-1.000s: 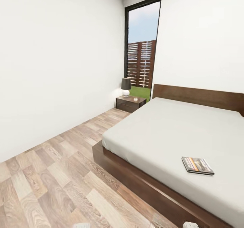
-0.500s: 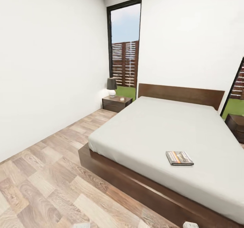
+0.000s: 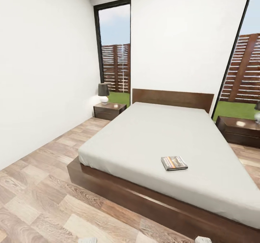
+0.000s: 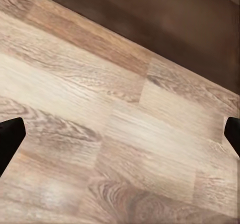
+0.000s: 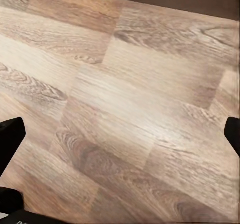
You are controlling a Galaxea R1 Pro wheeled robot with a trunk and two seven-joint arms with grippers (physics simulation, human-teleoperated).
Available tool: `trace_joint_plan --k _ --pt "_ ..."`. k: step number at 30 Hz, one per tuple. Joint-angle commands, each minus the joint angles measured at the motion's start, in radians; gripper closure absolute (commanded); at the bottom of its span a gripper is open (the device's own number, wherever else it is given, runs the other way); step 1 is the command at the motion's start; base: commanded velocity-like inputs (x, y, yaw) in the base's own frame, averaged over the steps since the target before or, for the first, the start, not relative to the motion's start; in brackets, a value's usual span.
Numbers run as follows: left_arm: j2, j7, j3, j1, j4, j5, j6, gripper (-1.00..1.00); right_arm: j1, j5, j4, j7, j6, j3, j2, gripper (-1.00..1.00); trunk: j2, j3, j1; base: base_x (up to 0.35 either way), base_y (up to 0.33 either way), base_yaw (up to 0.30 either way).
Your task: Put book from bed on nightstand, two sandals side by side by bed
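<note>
The book [image 3: 174, 163] lies flat on the bed [image 3: 144, 134]; left end effector [image 4: 120, 134] and right end effector [image 5: 120, 134] spread wide over floor planks [image 4: 100, 134].

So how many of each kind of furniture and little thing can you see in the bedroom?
Large low bed with dark wood frame and pale mattress: 1
Low dark brown wooden nightstands: 2
Lamps with dark shade and white base: 2
Small thin paperback book on the mattress: 1
Tall dark-framed windows: 2
Total: 8
</note>
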Motion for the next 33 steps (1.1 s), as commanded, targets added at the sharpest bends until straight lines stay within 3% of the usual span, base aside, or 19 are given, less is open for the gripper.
trace_joint_plan --k 1,33 --pt "0.0 -0.002 0.009 -0.001 0.0 -0.01 -0.003 -1.0 -0.002 -0.007 0.004 0.005 -0.006 0.008 0.001 -1.0 -0.001 -0.001 0.0 0.0 0.0 -0.283" --pt "0.0 -0.002 0.008 0.0 0.0 -0.01 -0.003 -1.0 -0.002 -0.007 0.004 0.005 -0.006 0.008 0.002 -1.0 -0.001 -0.001 0.0 0.0 0.0 -0.283"
